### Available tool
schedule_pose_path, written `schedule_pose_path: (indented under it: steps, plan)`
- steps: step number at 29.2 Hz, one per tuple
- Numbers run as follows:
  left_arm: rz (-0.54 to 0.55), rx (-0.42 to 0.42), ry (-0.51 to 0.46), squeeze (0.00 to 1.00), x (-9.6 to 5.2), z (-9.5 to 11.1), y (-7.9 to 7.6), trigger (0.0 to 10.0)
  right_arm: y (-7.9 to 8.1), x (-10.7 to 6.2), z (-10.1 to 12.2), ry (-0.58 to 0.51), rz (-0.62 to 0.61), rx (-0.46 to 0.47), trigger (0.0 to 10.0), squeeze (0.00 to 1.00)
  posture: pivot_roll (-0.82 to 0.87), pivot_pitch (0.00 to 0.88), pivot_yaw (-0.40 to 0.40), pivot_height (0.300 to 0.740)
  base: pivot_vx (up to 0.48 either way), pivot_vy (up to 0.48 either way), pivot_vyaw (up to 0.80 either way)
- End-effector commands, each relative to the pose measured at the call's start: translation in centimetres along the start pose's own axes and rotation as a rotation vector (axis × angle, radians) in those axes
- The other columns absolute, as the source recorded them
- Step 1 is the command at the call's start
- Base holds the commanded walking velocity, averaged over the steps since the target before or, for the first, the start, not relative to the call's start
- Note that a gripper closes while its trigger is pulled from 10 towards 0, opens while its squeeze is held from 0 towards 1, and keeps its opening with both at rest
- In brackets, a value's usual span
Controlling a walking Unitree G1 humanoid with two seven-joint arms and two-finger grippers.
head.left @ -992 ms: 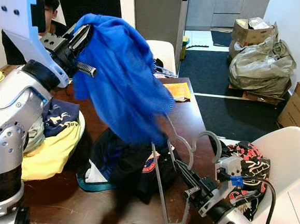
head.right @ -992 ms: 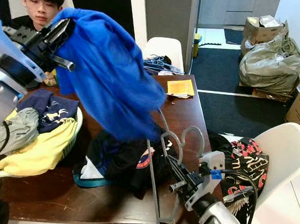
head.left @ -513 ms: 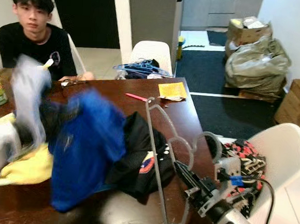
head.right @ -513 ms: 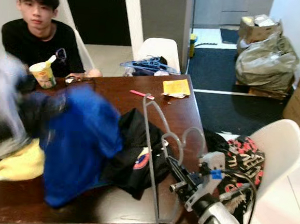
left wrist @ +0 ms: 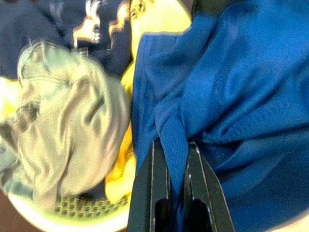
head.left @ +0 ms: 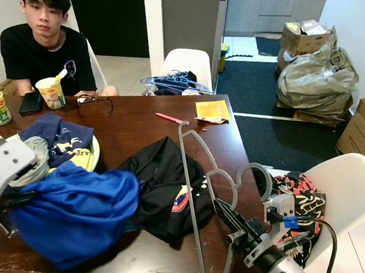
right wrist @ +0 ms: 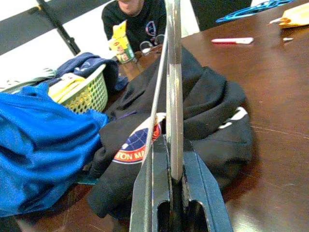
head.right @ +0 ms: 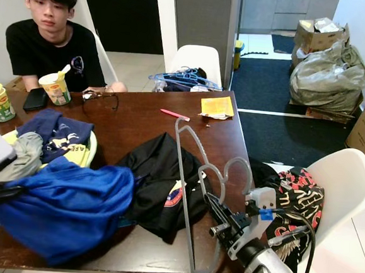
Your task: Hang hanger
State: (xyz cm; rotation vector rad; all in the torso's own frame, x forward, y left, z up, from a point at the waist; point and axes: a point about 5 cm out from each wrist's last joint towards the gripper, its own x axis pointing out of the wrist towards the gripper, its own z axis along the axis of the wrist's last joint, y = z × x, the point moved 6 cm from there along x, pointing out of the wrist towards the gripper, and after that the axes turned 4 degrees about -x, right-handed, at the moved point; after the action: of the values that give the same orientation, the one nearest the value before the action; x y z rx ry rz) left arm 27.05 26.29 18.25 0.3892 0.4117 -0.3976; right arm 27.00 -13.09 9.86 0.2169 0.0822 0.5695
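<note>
- grey wire hanger (head.left: 199, 176) looks light, thin and springy, likely to twist in a grip; the right claw (head.left: 226, 214) pinches its upper frame near the hook, holding it upright just beside the black garment (head.left: 166, 189) on the counter (head.left: 133, 123).
- blue shirt (head.left: 69, 210) is soft and limp; the left claw (left wrist: 176, 193) is pressed together on a fold of it.
- a second ago the shirt hung high over the black garment; now it lies heaped on the counter beside it, with the hanger barely moved.
</note>
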Motion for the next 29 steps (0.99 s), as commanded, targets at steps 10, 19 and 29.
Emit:
schedule_pose_path:
  steps: [10, 19, 29]
  plan:
    - [-0.248, -0.167, -0.442, 0.0, 1.9, 7.6, -6.5, 0.0, 0.1, -0.2, -1.0, 0.034, 0.0, 0.014, 10.0, 0.0, -0.04, 0.0, 0.074, 0.74, 0.0, 0.0, 0.0]
    - [-0.099, -0.181, -0.689, 0.0, -0.3, 13.5, -2.4, 0.0, 0.3, -0.2, -0.7, 0.022, -0.003, 0.02, 10.0, 0.0, -0.04, 0.0, 0.076, 0.74, 0.0, 0.0, 0.0]
    - [0.267, -0.189, -0.544, 0.0, -3.7, 8.9, 5.8, 0.0, 0.3, -0.4, -0.6, 0.02, -0.004, 0.028, 10.0, 0.0, -0.02, 0.0, 0.062, 0.74, 0.0, 0.0, 0.0]
